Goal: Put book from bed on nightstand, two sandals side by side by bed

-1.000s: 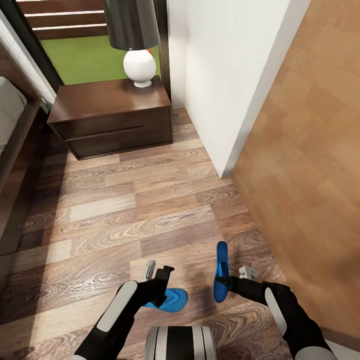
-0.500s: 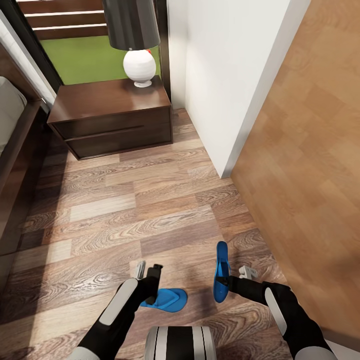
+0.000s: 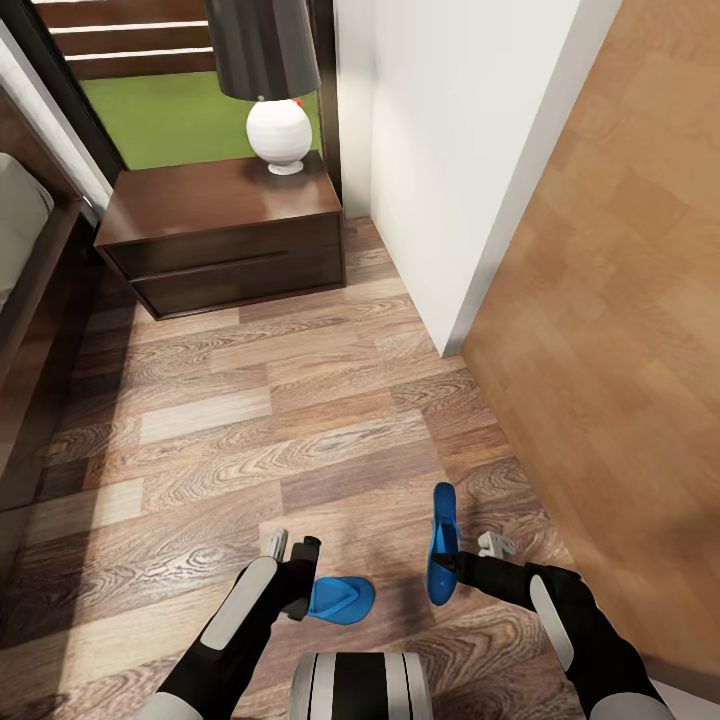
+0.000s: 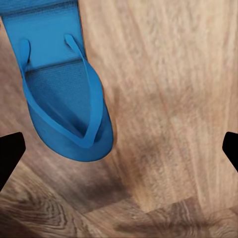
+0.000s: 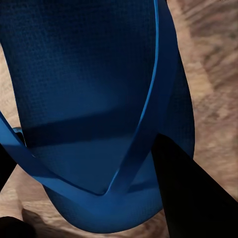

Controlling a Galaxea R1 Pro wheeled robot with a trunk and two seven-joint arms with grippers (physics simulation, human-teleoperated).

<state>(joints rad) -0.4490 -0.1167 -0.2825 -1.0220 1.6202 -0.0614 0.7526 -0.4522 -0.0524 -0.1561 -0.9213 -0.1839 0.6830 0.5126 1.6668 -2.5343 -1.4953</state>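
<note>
One blue sandal (image 3: 342,599) lies flat on the wood floor, strap side up, also seen in the left wrist view (image 4: 62,84). My left gripper (image 3: 293,549) hovers just to its left, open, with its dark fingertips (image 4: 10,153) wide apart and the sandal off to one side of the gap. The other sandal (image 3: 441,543) stands on edge above the floor with my right gripper (image 3: 455,562) shut on it; up close a dark finger (image 5: 186,191) presses by its thong strap (image 5: 141,134). The nightstand (image 3: 225,228) stands ahead by the bed (image 3: 25,270). The book is out of view.
A white-based lamp (image 3: 277,130) with a dark shade sits on the nightstand's back right corner. A white wall corner (image 3: 450,200) and a light wooden panel (image 3: 620,320) close the right side. Plank floor stretches between me and the nightstand.
My left gripper has shifted left off the flat sandal, uncovering more of it. The sandal itself, the right gripper and its held sandal have stayed put.
</note>
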